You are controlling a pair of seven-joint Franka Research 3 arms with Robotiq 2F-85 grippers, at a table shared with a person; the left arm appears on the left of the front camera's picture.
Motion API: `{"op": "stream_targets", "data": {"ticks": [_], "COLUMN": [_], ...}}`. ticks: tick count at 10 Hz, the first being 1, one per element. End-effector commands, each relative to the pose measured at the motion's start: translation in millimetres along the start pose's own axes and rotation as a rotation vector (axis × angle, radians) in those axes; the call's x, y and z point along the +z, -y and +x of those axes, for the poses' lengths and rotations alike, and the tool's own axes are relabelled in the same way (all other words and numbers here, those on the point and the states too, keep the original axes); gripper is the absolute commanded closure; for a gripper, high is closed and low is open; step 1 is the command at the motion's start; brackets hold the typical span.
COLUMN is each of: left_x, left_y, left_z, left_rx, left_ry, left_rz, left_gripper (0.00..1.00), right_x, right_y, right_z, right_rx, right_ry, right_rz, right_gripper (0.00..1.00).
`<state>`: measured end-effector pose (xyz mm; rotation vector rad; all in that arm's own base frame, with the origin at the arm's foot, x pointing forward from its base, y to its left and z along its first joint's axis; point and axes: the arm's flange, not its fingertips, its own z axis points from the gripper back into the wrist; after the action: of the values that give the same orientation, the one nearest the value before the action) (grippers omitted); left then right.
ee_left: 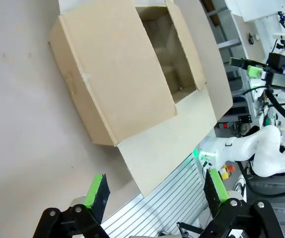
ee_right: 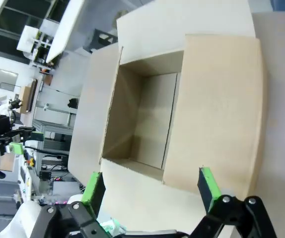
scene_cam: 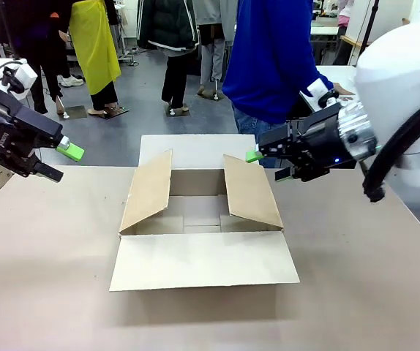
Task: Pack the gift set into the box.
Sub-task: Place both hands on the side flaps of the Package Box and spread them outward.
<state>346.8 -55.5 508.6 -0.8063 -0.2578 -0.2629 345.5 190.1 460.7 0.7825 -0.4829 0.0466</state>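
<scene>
A grey floor (scene_cam: pixel 140 95) (glossy, with people (scene_cam: pixel 170 44) standing on it) is seen beyond the tan table (scene_cam: pixel 42 292).

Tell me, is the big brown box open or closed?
Open. The box has all four flaps spread away from its top, and its bare cardboard floor shows inside.

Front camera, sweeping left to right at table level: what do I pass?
The left tool, open → the box, flaps spread → the right tool, open.

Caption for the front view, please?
Open box on the table, flanked by the left gripper and right gripper, both open.
</scene>
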Motion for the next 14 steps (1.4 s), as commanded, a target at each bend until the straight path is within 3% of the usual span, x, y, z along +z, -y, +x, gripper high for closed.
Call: {"op": "stream_targets", "data": {"ticks": [1,3,5,6,7,9,10,11,12,13,14], "left_x": [0,-1,-40,-72,-112,-177,-160,-167,-191,-190,-200], "left_y": [0,0,55,83,101,90,76,108,89,90,107], "left_z": [-4,0,42,70,100,121,114,96,105,98,94], "left_rx": [-0.006,-0.001,-0.040,0.036,0.091,0.238,0.152,0.114,0.160,0.404,0.425], "left_ry": [-0.014,-0.002,-0.090,-0.034,-0.075,-0.123,-0.281,-0.052,-0.139,0.030,0.032], "left_rz": [0.004,-0.001,0.159,0.298,0.384,0.440,0.250,0.389,0.377,0.685,0.806], "left_gripper": [0.00,0.00,0.00,0.00,0.00,0.00,0.00,0.00,0.00,0.00,0.00], "right_x": [10,10,10,10,10,10,10,10,10,10,10], "right_y": [-1,-1,-1,-1,-1,-1,-1,-1,-1,-1,-1], "right_z": [5,5,5,5,5,5,5,5,5,5,5], "right_rx": [-0.018,-0.018,-0.018,-0.018,-0.018,-0.018,-0.018,-0.018,-0.018,-0.018,-0.018], "right_ry": [-0.022,-0.022,-0.022,-0.022,-0.022,-0.022,-0.022,-0.022,-0.022,-0.022,-0.022], "right_rz": [-0.009,-0.009,-0.009,-0.009,-0.009,-0.009,-0.009,-0.009,-0.009,-0.009,-0.009], "right_gripper": [0.00,0.00,0.00,0.00,0.00,0.00,0.00,0.00,0.00,0.00,0.00]}}
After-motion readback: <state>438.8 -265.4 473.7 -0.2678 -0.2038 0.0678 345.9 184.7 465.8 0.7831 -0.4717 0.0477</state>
